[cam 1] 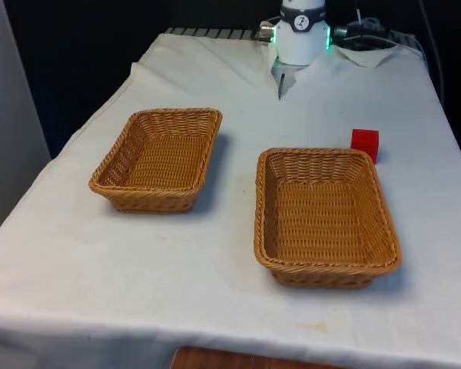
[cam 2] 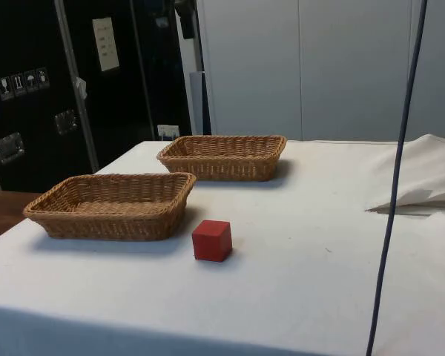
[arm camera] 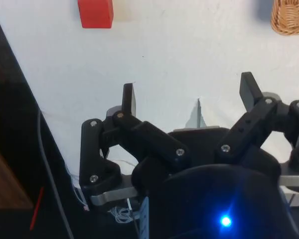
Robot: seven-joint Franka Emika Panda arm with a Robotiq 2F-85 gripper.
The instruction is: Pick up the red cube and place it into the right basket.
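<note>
Nearest the camera in the front view sits the right basket (cam 1: 326,217), and I see nothing in it but bare weave. Just past its far corner, towards the front view's right, the cube (cam 1: 365,144) rests on the cloth (cam 1: 215,269), close to the rim but, going by the side view, apart from it. That closeness is my main worry: if I come down with a finger on the basket side, I judge it could catch the wicker, nudge the basket or tip the cube. A grip across the faces running away from the rim looks safer to me. The left basket (cam 1: 160,160) lies further off and is empty too; I don't expect it to interfere. The gripper (arm camera: 192,97) hangs wide open above bare cloth with nothing between its fingers (arm camera: 129,99), well short of the cube, so I also risk misjudging the approach.
</note>
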